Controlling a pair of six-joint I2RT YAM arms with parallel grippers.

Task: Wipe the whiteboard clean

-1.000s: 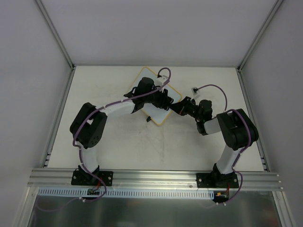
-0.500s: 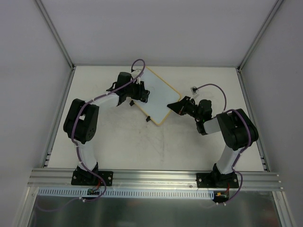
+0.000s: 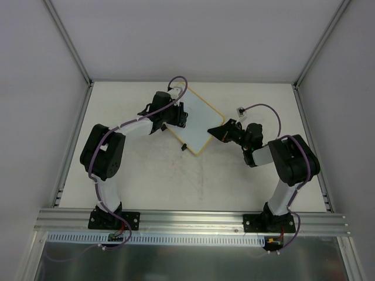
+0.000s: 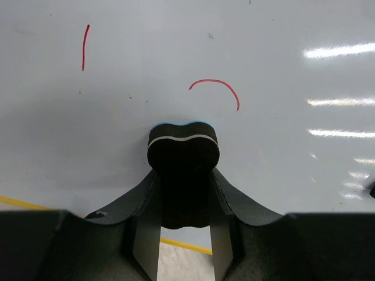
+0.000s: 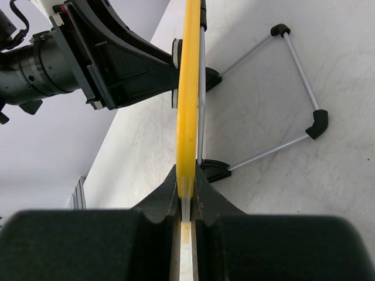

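The whiteboard [image 3: 202, 120] stands tilted on the table behind centre, with a white face and a yellow-tan frame. My left gripper [image 3: 177, 117] is at the board's left part, shut on a small black eraser block [image 4: 183, 153] that presses against the white face [image 4: 263, 64]. Two short red marks show above the eraser, one arc [image 4: 218, 86] and one stroke [image 4: 85, 47]. My right gripper [image 3: 217, 132] is shut on the board's right edge. In the right wrist view its fingers [image 5: 186, 182] clamp the yellow frame [image 5: 188, 88] edge-on.
The board's wire stand legs [image 5: 296, 76] with black feet spread on the table [image 3: 146, 175] behind it. A black clip [image 3: 183, 147] sits at the board's lower corner. Enclosure walls surround the table, and an aluminium rail [image 3: 193, 219] runs along the front.
My left gripper with the eraser swept from the board's right part to its left part, then edged slightly back right. My right gripper kept its hold on the board's edge.
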